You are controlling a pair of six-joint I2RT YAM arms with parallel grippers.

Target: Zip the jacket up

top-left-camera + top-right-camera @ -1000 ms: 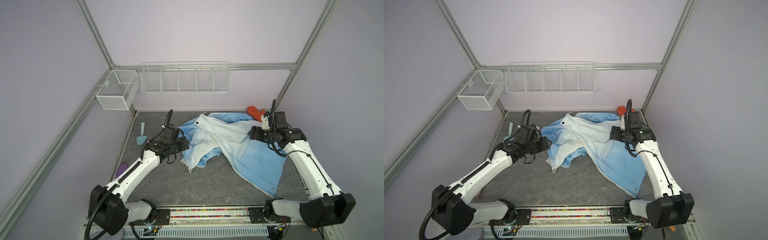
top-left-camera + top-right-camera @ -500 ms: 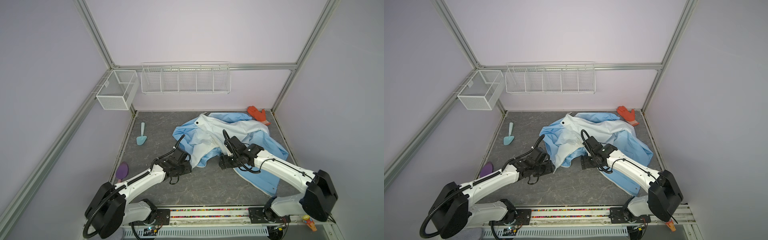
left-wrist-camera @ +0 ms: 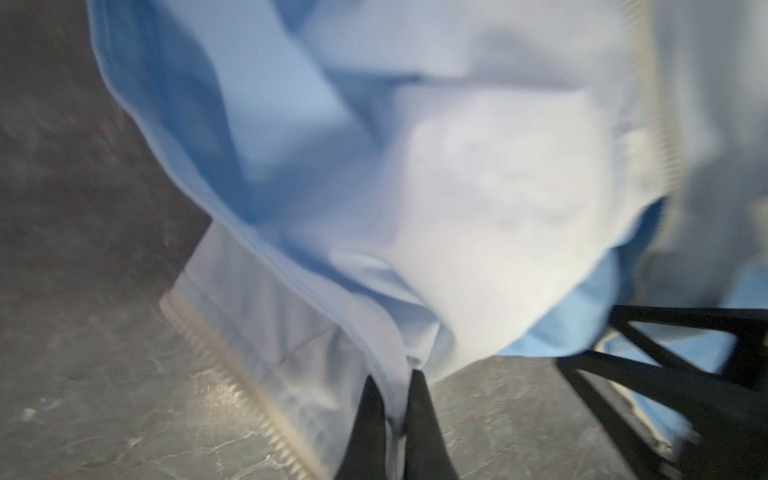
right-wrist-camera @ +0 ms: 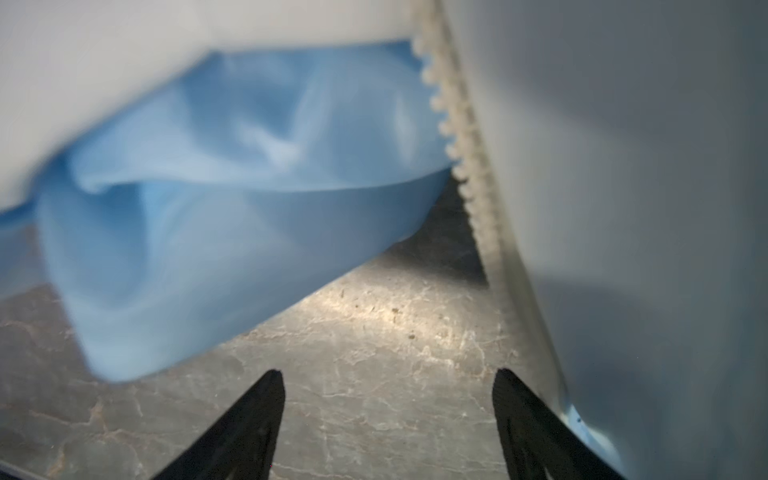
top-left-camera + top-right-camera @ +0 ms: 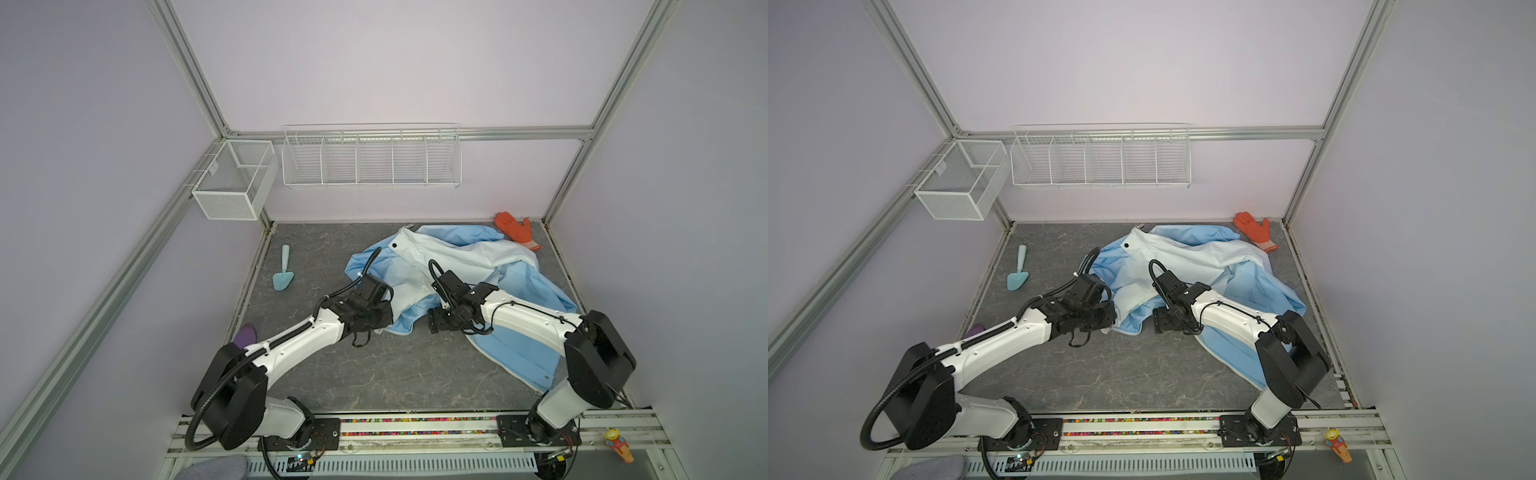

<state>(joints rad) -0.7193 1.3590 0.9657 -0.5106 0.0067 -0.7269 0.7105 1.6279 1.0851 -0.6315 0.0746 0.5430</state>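
Observation:
The jacket (image 5: 457,257) (image 5: 1196,257) lies crumpled and unzipped on the grey table, light blue fading to whitish. My left gripper (image 3: 394,384) is shut on a fold of its thin fabric at the near hem, beside a run of white zipper teeth (image 3: 232,382). In both top views this gripper (image 5: 384,329) (image 5: 1106,328) sits at the jacket's front-left edge. My right gripper (image 4: 388,378) stands open over bare table, nothing between its fingers, with the other zipper edge (image 4: 465,137) just beside one finger. In a top view it (image 5: 436,326) hovers low at the hem, facing the left gripper.
An orange glove (image 5: 514,226) lies at the back right by the jacket's sleeve. A teal trowel (image 5: 284,276) and a purple object (image 5: 246,332) lie at the left. Wire baskets (image 5: 370,156) (image 5: 232,183) hang on the back and left walls.
My left gripper has come down to the near hem and shut on the fabric. The right arm swung from the back right to the front hem, still open.

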